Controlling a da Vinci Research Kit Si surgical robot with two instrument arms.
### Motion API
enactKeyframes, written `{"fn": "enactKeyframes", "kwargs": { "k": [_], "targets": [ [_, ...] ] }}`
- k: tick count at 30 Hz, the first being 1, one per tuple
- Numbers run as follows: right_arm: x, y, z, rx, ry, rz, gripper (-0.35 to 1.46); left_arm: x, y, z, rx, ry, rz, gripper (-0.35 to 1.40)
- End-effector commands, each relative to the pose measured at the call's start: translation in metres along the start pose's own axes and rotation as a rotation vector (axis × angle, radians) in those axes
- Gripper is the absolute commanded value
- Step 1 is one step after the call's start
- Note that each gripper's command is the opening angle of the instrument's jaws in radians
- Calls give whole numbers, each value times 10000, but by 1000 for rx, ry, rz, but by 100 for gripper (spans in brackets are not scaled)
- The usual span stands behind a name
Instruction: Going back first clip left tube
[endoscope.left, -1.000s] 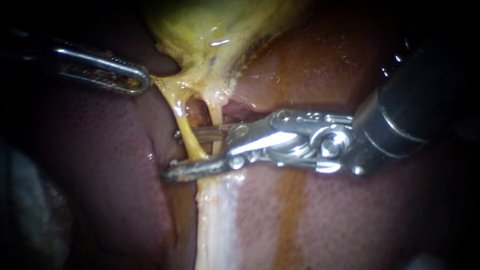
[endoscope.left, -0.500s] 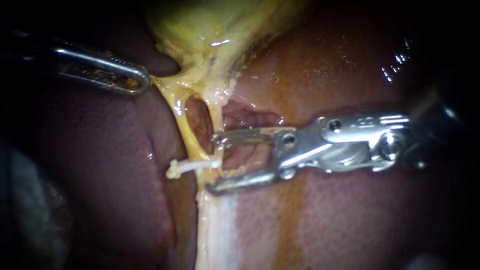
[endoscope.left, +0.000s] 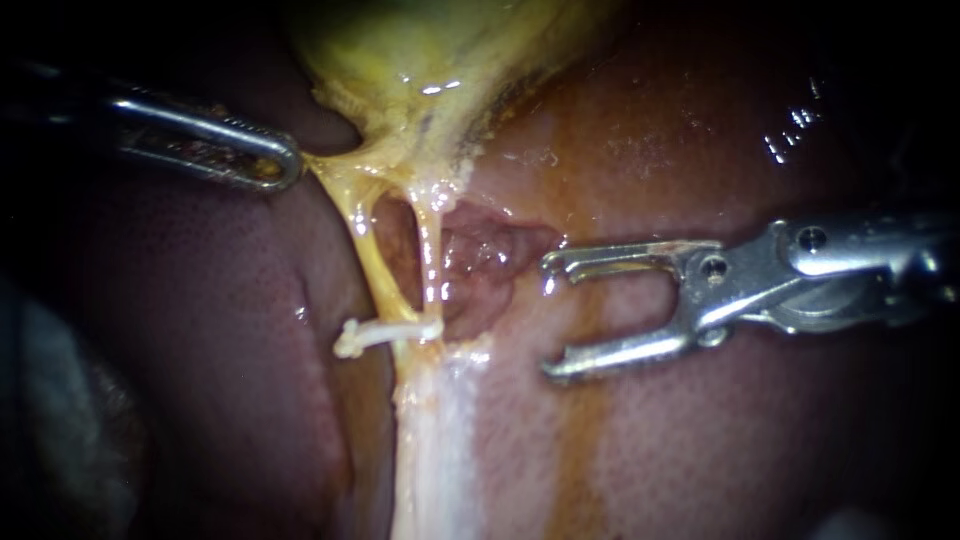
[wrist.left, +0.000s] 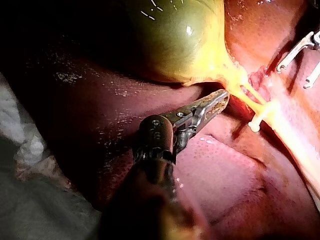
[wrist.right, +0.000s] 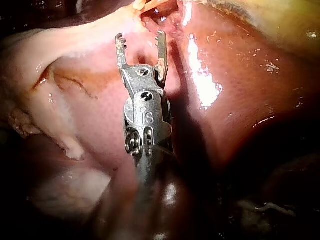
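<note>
1. Jaws of the right instrument (endoscope.left: 550, 318) stand wide apart and hold nothing; their tips point toward the tubes and hang over the liver (endoscope.left: 700, 440), apart from the clip
2. Jaws of the left instrument (endoscope.left: 285, 165) are closed on a strand of yellow tissue at the lower edge of the gallbladder (endoscope.left: 430, 50), and that strand is stretched taut toward the view's left
3. The clip (endoscope.left: 385, 333), white and thin, sits across the lower end of the left tube (endoscope.left: 372, 270), just above where the tubes run into a pale band (endoscope.left: 430, 450); one end juts out over the liver, the other reaches the right tube (endoscope.left: 430, 250)
4. Between the right tube and the open jaws lies a raw pink patch (endoscope.left: 480, 260) of tissue, wet and glistening
5. In the left wrist view the clip shows just ahead of that instrument's closed jaws, beyond the stretched yellow strand
6. In the right wrist view the open jaws point at the tubes, with glossy liver on either side of them
</note>
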Motion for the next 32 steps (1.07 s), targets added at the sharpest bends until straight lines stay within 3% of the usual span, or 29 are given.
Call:
{"fn": "enactKeyframes", "kwargs": {
  "k": [1,10,18,32],
  "targets": [
    [0,0,-1,-1,0,2,50,0,0,2,3,1,0,-35],
    [1,0,-9,-3,1,4,50,-2,1,32,2,1,1,-35],
    [-1,0,-15,-2,1,4,50,-9,-9,63,-8,-3,8,-35],
    [2,0,-19,-1,2,6,50,-13,-14,73,-9,-4,17,-35]
  ]
}}
